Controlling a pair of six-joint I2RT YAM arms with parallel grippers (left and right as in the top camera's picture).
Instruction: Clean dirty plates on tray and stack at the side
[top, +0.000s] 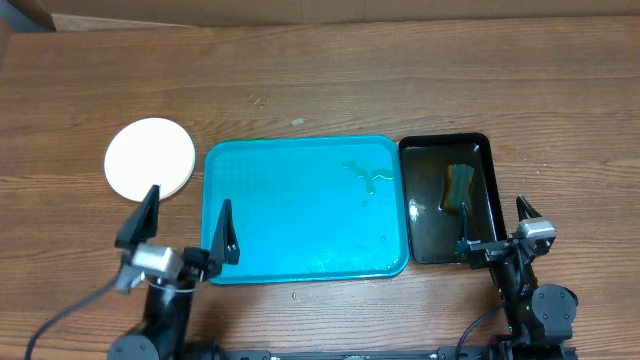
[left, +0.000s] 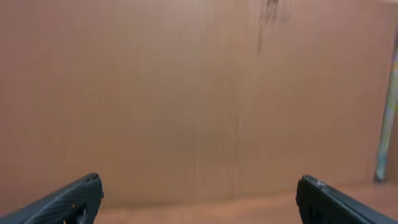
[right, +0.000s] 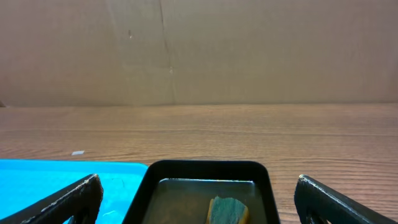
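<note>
Counter: we see brown wood grain across the whole view.
Black tray: we find it right of centre on the counter, holding shallow brownish liquid.
Sponge: we see it lying inside the black tray, green over yellow.
Speck: small and pale, on bare counter.
Cardboard: we see a plain brown wall behind the counter.

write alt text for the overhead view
A turquoise tray with no plates on it sits centre, a white plate to its left and a black tray holding a sponge to its right. The left gripper and right gripper hover at the near edge, jaws open.
</note>
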